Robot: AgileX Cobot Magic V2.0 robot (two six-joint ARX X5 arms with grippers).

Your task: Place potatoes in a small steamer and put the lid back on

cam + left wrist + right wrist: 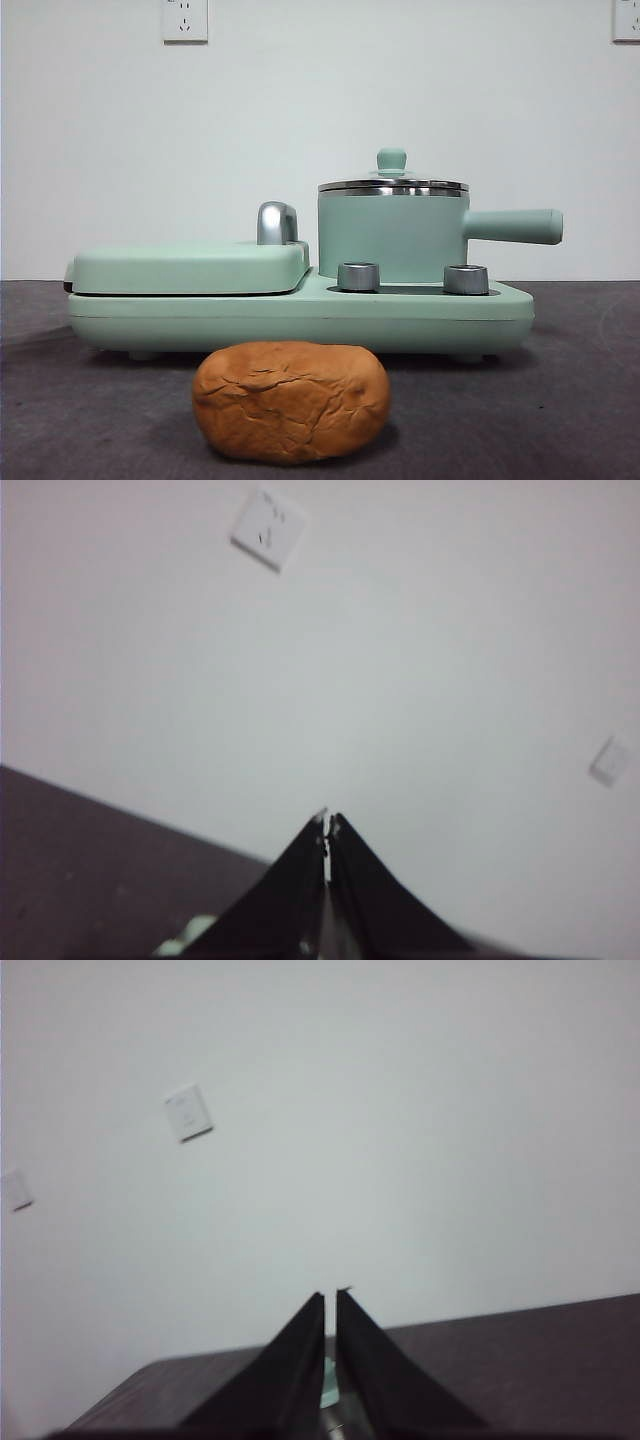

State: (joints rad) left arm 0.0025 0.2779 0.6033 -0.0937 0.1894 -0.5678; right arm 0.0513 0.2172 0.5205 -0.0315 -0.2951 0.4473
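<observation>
One large orange-brown bread loaf with cracked crust lies on the dark table at the front, before the appliance. Behind it the mint-green small steamer [392, 237] stands on the appliance's right side, its long handle [514, 226] pointing right. The glass lid [392, 183] with a green knob sits on the pot's steel rim. Neither arm shows in the front view. My left gripper [327, 823] is shut and empty, facing the white wall. My right gripper [331, 1297] is likewise shut with nothing in it, high above the table.
The mint-green appliance base [300, 312] carries a closed flat griddle [190, 268] with a chrome handle [277, 223] next to the pot and two steel dials [358, 276] in front of the pot. Wall sockets [185, 19] sit on the white wall behind.
</observation>
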